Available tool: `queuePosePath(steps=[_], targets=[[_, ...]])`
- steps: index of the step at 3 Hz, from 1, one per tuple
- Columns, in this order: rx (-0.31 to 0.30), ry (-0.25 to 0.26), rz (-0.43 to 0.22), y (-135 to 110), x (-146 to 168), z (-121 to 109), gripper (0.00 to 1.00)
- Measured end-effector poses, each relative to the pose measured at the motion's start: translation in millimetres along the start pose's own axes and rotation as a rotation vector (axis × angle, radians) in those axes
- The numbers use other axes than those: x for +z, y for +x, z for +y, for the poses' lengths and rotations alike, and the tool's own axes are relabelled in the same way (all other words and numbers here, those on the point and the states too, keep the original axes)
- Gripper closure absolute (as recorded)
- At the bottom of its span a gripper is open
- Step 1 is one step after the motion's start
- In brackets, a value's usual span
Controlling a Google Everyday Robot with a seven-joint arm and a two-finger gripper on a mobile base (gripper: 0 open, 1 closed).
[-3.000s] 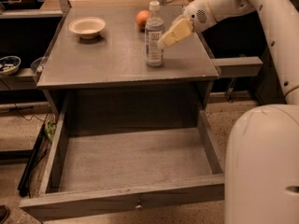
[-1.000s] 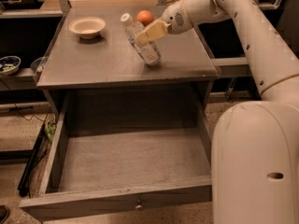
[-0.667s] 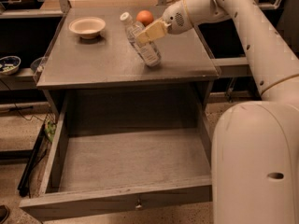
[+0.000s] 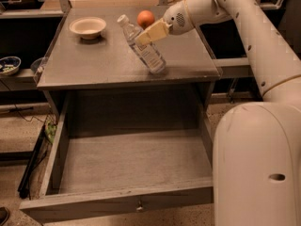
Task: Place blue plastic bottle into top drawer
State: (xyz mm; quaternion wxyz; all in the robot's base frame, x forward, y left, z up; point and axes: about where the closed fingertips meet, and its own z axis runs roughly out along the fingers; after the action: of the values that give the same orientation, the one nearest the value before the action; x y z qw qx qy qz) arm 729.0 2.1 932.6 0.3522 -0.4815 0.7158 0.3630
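The blue plastic bottle [image 4: 142, 45], clear with a white cap, leans left on the grey cabinet top [image 4: 94, 62], its base near the front edge. My gripper [image 4: 149, 34] reaches in from the right and is shut on the bottle's upper body. Below, the top drawer [image 4: 127, 166] stands pulled fully out toward the camera, its grey floor bare, with a small knob on the front panel [image 4: 139, 205].
An orange fruit [image 4: 146, 19] sits just behind the bottle and a cream bowl [image 4: 87, 27] at the back left of the cabinet top. My white arm and base [image 4: 256, 164] fill the right side. Dark shelves with a small bowl [image 4: 8, 65] lie to the left.
Three seconds ago the bottle stood upright with the gripper beside it; now the gripper holds it tilted left. Over the last second the gripper shut and the bottle tilted further.
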Motion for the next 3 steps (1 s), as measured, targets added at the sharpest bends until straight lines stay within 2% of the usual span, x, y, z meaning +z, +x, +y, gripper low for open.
queuePosePath(steps=[1, 3], targets=[[0.0, 0.0, 0.0, -0.1, -0.1, 0.0, 1.0], [-0.027, -0.028, -0.06, -32.9, -31.0, 12.7, 1.0]])
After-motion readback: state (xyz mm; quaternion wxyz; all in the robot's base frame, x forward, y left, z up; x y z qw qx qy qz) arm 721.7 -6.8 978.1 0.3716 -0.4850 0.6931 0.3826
